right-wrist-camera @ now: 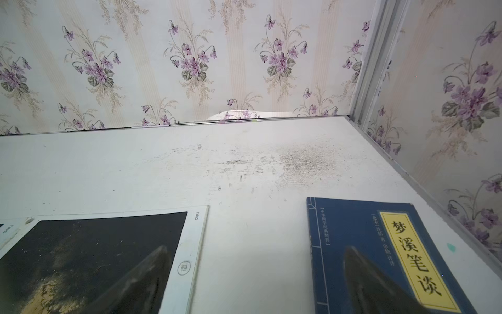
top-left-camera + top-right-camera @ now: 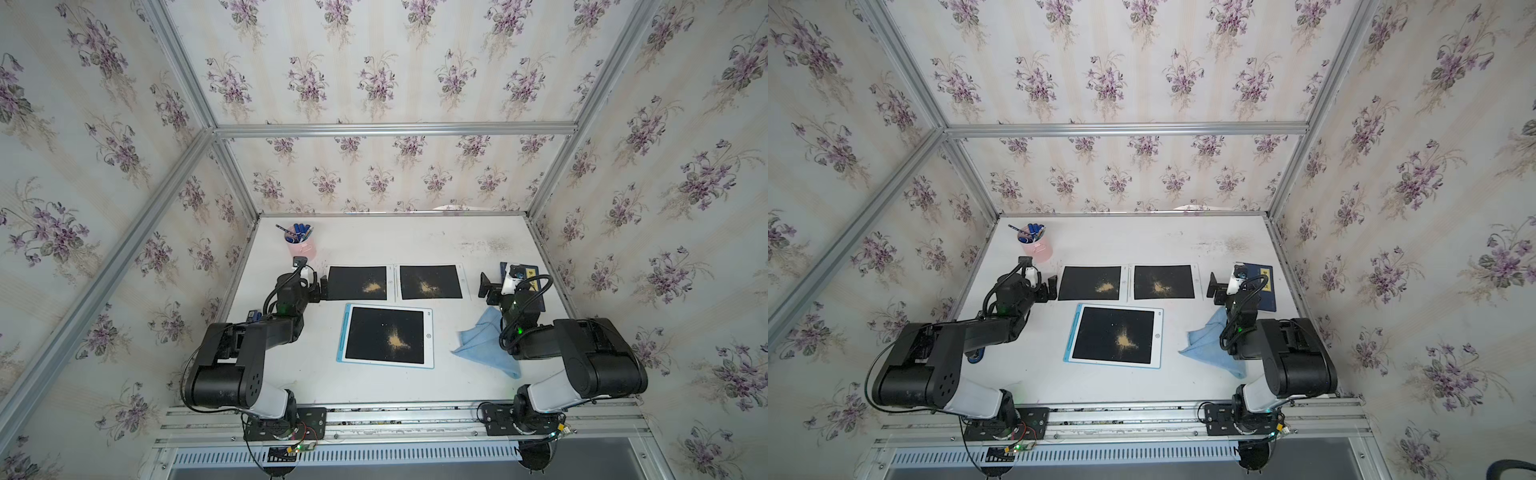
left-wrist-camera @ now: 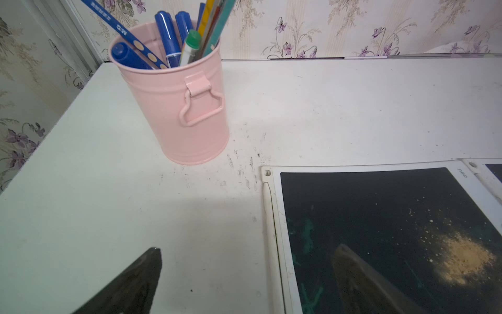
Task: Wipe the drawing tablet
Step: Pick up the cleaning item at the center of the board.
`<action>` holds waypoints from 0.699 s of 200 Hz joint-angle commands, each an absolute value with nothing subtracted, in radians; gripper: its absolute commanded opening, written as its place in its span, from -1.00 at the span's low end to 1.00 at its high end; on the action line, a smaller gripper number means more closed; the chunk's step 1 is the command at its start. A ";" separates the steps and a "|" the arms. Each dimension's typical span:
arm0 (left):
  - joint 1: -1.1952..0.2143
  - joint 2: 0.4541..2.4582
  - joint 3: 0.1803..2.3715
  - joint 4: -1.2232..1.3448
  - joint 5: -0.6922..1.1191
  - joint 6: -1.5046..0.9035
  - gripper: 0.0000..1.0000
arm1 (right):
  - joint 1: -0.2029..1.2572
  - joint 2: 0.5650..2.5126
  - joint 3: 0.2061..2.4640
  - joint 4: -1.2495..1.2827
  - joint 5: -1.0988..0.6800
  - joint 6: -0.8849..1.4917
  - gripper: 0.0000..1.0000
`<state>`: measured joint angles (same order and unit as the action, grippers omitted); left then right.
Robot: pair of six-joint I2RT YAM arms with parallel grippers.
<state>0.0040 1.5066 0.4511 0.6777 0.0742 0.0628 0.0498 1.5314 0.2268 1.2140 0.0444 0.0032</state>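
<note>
Three drawing tablets lie on the white table, each dark screen dusted with tan powder. The blue-framed tablet (image 2: 370,332) (image 2: 1096,328) sits at centre front. Two white-framed tablets (image 2: 351,278) (image 2: 444,278) lie side by side behind it. A crumpled light blue cloth (image 2: 482,345) (image 2: 1204,340) rests right of the blue-framed tablet, partly under my right arm. My left gripper (image 2: 322,289) (image 3: 249,246) hovers open over the left edge of the left white tablet (image 3: 366,212). My right gripper (image 2: 484,286) (image 1: 257,246) is open and empty between the right white tablet (image 1: 95,239) and a book.
A pink metal cup (image 2: 301,247) (image 3: 184,108) full of pens stands at the back left. A dark blue book (image 2: 536,282) (image 1: 350,231) with a yellow label lies at the right, near the wall frame. A small blue object (image 2: 974,355) sits under my left arm.
</note>
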 commanded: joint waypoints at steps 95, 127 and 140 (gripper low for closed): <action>0.006 1.506 0.458 0.697 0.077 0.068 1.00 | 0.049 1.532 0.230 1.248 0.045 -0.001 1.00; 0.007 1.508 0.460 0.695 0.074 0.064 1.00 | 0.034 1.535 0.235 1.240 0.015 0.006 1.00; 0.006 1.506 0.462 0.693 0.069 0.064 1.00 | 0.035 1.534 0.235 1.242 0.016 0.007 1.00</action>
<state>0.0055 1.5066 0.4515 0.6769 0.0772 0.0628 0.0357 1.5318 0.2268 1.2137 0.0334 0.0040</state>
